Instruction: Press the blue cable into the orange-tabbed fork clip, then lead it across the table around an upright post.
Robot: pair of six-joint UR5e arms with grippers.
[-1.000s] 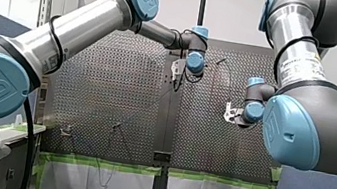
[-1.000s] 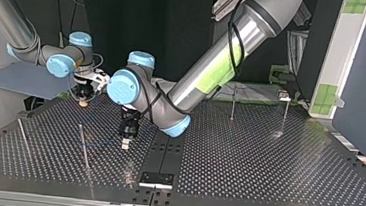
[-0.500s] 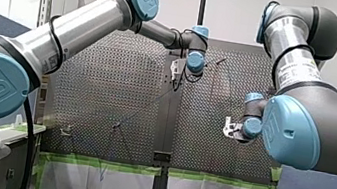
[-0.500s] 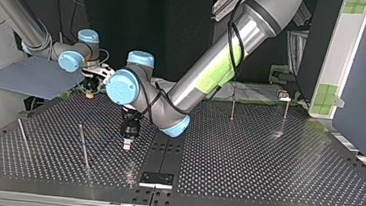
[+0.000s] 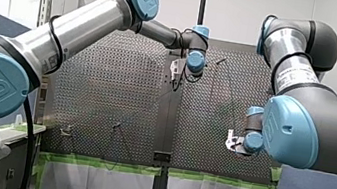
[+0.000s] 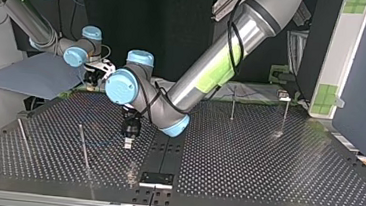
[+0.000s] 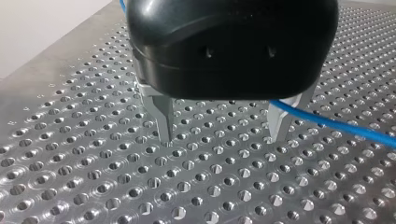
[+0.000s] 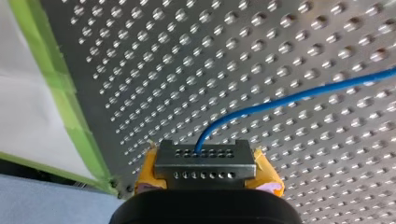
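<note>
My right gripper [image 8: 205, 156] pinches the blue cable [image 8: 289, 98] between closed yellow pads [image 8: 147, 170], and only its wrist view shows that grip. From there the cable arcs over the perforated table [image 8: 140, 56], near the green tape [image 8: 70, 107] along its edge. My left gripper [image 7: 222, 135] holds its metal fingers [image 7: 163, 116] spread just above the table. The cable passes one finger, and I cannot tell whether it touches. In the top view the cable is faint beside an upright post [image 6: 83, 144], with a dark backdrop [image 6: 143, 19] behind.

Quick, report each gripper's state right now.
Left gripper: open, nothing clamped between its fingers.
Right gripper: closed on the blue cable.
</note>
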